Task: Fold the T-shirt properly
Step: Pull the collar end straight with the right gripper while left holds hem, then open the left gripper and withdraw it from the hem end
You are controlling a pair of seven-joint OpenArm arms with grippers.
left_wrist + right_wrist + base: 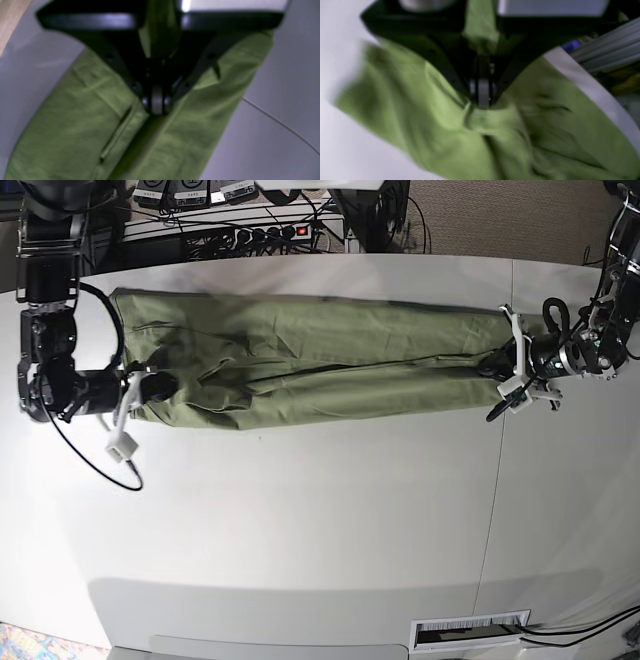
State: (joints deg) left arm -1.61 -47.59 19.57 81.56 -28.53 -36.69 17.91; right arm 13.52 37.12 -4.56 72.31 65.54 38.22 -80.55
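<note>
Stretching the T-shirt (310,360) along the tabletop (300,520), the left hand (497,367) and right hand (150,390) each pinch an end; even tension should flatten wrinkles.

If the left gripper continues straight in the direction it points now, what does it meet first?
The left gripper already has its jaws shut on one end of the T-shirt. Straight ahead probably lies only more of that shirt, stretched toward the right gripper; height is unclear.
</note>
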